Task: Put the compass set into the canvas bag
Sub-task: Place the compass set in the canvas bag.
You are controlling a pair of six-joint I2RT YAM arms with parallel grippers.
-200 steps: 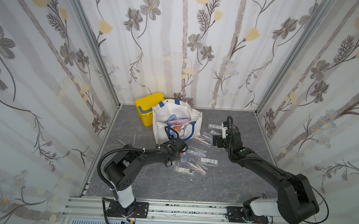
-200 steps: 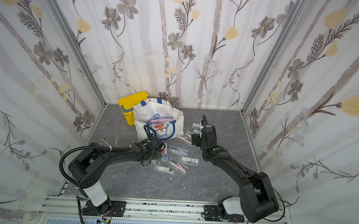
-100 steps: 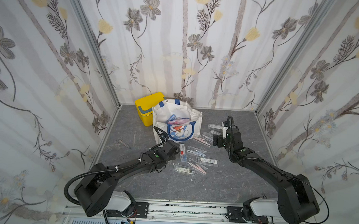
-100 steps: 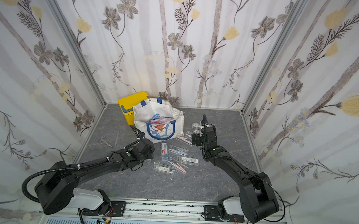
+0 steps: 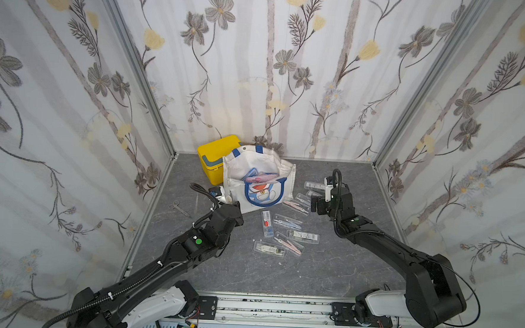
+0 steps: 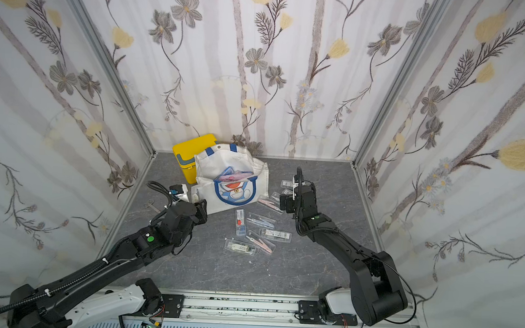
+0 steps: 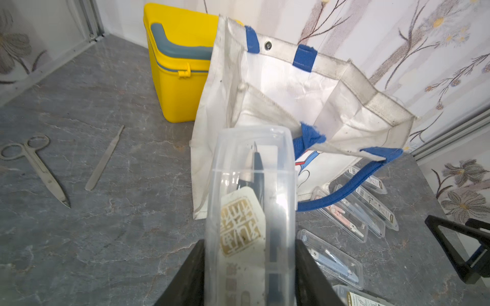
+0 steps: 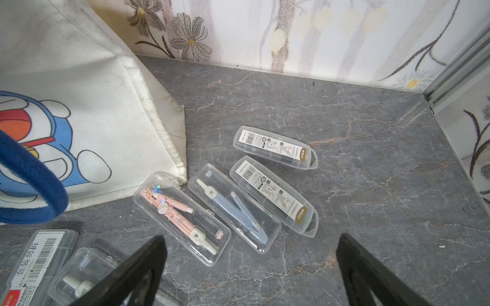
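- Canvas bag (image 5: 254, 198) is standing upper-ctr of the floor in both top views.
- Plastic box (image 5: 212, 159) is sitting behind & L of bag, touching it.
- Scissors (image 5: 177, 208) & flat metal tool (image 5: 196, 200) are lying side by side L of bag, nr L wall.
- Ctr cases (image 5: 302, 234) are lying scattered below bag, mid-frame.
- R-side cases (image 5: 296, 205) are lying just R of bag.
- Bagged cases (image 5: 260, 178) are sitting inside bag; main part or pocket, can't tell.
- Held case (image 7: 252, 206) is sitting btwn L gripper (image 7: 249, 254) jaws, tip nr bag's L corner.
- R gripper (image 5: 316, 204) is hanging over R-side cases.
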